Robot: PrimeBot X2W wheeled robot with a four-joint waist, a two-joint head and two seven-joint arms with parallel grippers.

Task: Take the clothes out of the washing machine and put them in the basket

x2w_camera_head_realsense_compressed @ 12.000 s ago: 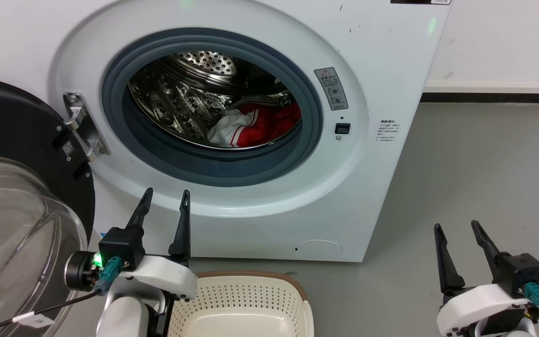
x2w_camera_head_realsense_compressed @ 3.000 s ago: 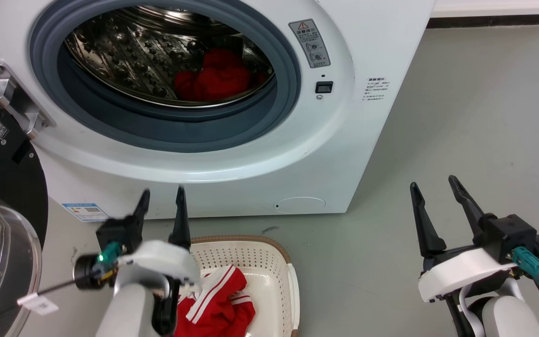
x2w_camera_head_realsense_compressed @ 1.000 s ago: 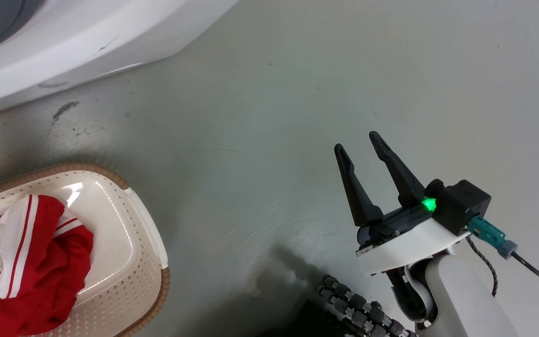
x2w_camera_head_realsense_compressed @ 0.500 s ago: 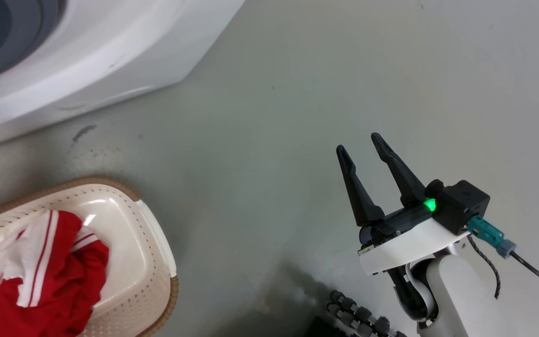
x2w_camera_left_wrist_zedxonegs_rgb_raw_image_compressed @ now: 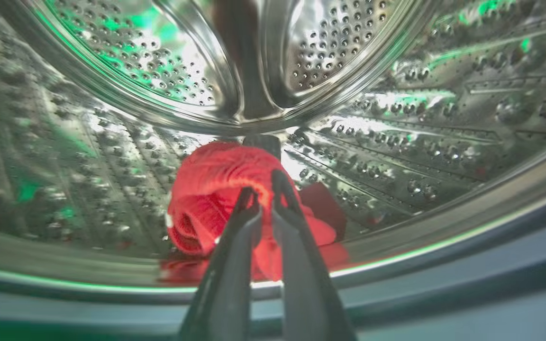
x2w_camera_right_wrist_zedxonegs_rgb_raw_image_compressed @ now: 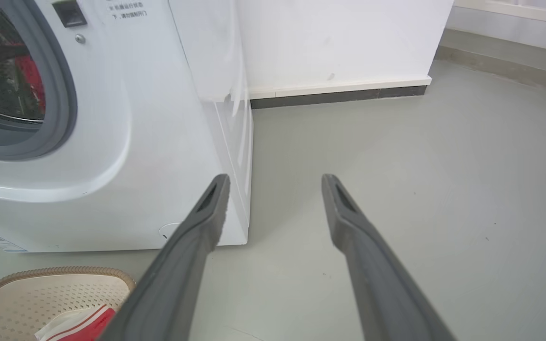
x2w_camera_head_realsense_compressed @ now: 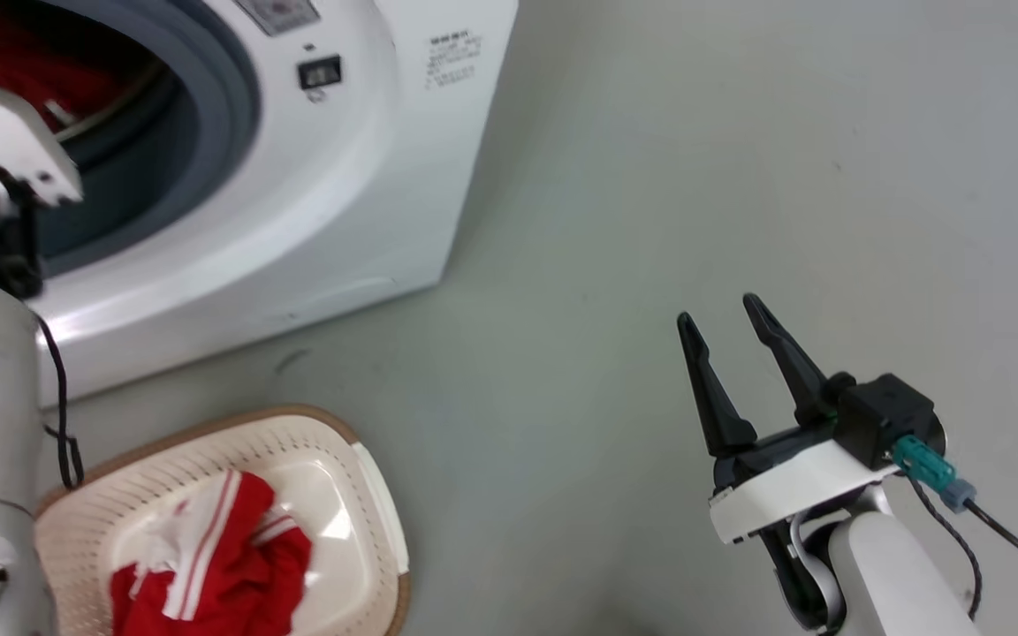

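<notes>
The right gripper (x2w_camera_right_wrist_zedxonegs_rgb_raw_image_compressed: 275,179) hangs with fingers spread wide above the grey floor (x2w_camera_right_wrist_zedxonegs_rgb_raw_image_compressed: 420,166). Left of it stands the washing machine (x2w_camera_right_wrist_zedxonegs_rgb_raw_image_compressed: 159,118), red clothes (x2w_camera_right_wrist_zedxonegs_rgb_raw_image_compressed: 31,80) inside its porthole. Below-left, the basket (x2w_camera_right_wrist_zedxonegs_rgb_raw_image_compressed: 55,272) holds a red-and-white garment (x2w_camera_right_wrist_zedxonegs_rgb_raw_image_compressed: 81,324). Ahead, a white wall (x2w_camera_right_wrist_zedxonegs_rgb_raw_image_compressed: 339,38)

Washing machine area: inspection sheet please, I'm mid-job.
Surface: grey floor, small dark scuff.
Job's things: washing machine porthole open; red garment in drum; red-and-white garment in basket.
Clutter: nothing seen.
Grippers: left gripper inside drum, jaws closed on the red garment; right gripper open, empty, over floor.
Cables: black cable along left arm; teal-plugged cable at right wrist.
Surroundings: white wall, dark skirting.
</notes>
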